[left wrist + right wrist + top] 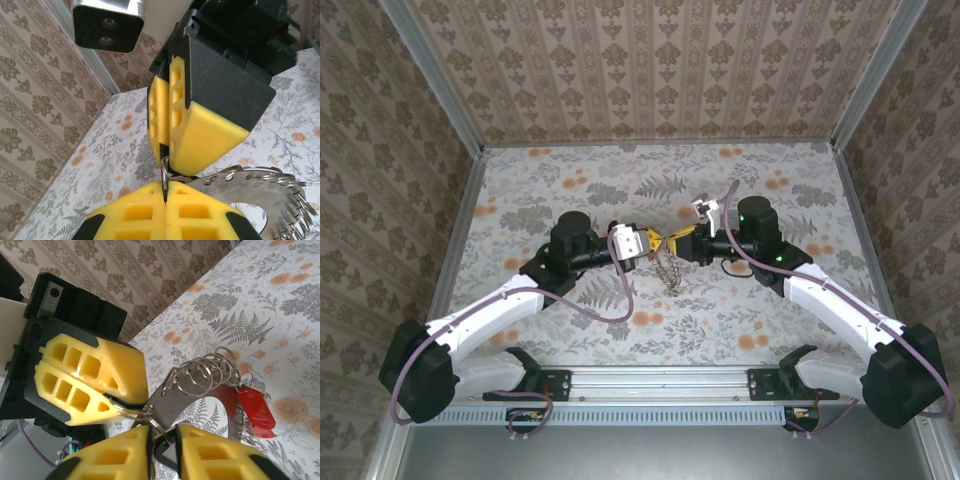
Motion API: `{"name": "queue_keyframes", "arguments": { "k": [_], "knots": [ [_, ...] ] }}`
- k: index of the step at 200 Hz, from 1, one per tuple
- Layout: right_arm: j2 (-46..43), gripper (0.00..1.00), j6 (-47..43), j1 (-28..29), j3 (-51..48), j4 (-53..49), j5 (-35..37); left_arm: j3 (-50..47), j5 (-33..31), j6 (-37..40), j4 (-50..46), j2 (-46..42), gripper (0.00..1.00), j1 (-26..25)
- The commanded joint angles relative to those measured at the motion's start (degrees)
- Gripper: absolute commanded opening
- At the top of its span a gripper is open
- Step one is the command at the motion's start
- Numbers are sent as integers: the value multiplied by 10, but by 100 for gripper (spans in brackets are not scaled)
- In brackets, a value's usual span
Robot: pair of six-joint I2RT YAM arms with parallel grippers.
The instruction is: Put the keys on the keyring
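Held clear above the tabletop: keyring, its wire pinched between the pressed-together left fingers. Opposite, tip to tip, right fingers slightly parted, the same wire in their gap. Keys fanned round the ring, just beside and below the tips. From above, merely a small dangling cluster; from the left wrist, saw-like silver teeth; from the right wrist, looped rings and a red key.
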Motion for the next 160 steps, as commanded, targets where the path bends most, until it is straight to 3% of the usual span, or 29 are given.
{"name": "queue_keyframes", "arguments": {
  "k": [1,36,62,94,118,160],
  "knots": [
    [-8,31,-12,-3,7,-10,5,-2,27,-15,48,-16,0,0],
    [-41,41,-89,-4,18,-75,42,-3,35,-17,49,-18,0,-1],
    [-81,43,-205,-3,31,-149,75,-3,48,-21,52,-18,0,1],
    [-133,39,-341,8,24,-172,111,-1,81,-27,57,-16,0,1],
    [-154,25,-396,11,30,-179,117,2,97,-33,58,-11,0,0],
    [-145,27,-514,42,54,-241,112,12,138,-40,59,1,0,0]
  ]
}}
